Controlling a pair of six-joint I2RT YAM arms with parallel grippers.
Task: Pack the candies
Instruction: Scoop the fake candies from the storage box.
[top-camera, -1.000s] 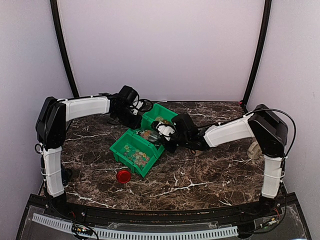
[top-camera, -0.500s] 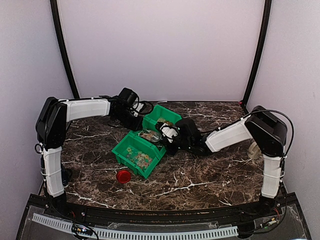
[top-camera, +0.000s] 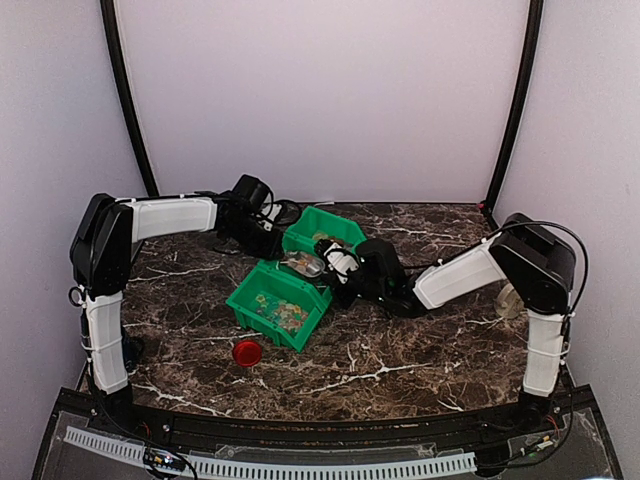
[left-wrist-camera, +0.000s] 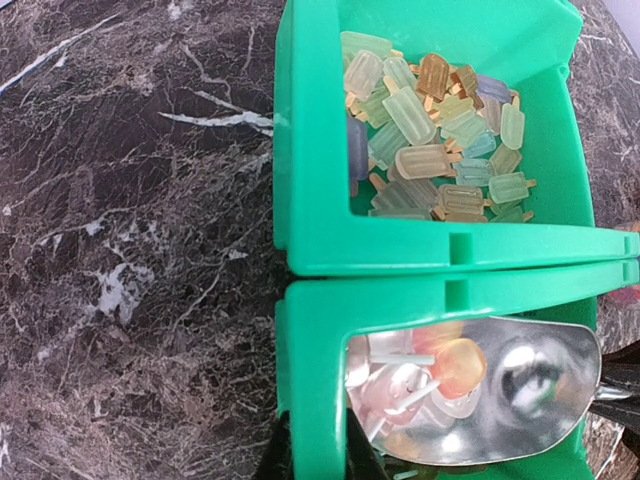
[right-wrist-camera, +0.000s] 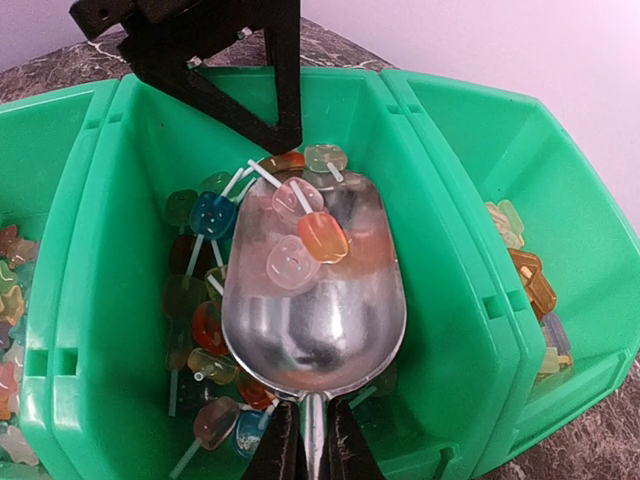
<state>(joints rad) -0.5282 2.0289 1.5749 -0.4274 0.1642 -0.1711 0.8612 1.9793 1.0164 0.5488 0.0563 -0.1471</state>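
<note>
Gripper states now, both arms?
Left gripper: shut on green bin wall.
Right gripper: shut on metal scoop handle.

You're looking at a mirror-polished metal scoop (right-wrist-camera: 315, 310), glossy translucent candies (right-wrist-camera: 322, 235), smooth green plastic bins (right-wrist-camera: 120, 250) and a dark veined marble-look table (left-wrist-camera: 130, 200).

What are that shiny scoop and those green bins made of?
The scoop looks like polished metal: silvery, with mirror-like reflections. The green bins look like moulded plastic: even colour, soft sheen, notched rims, though looks alone cannot confirm it.
</note>
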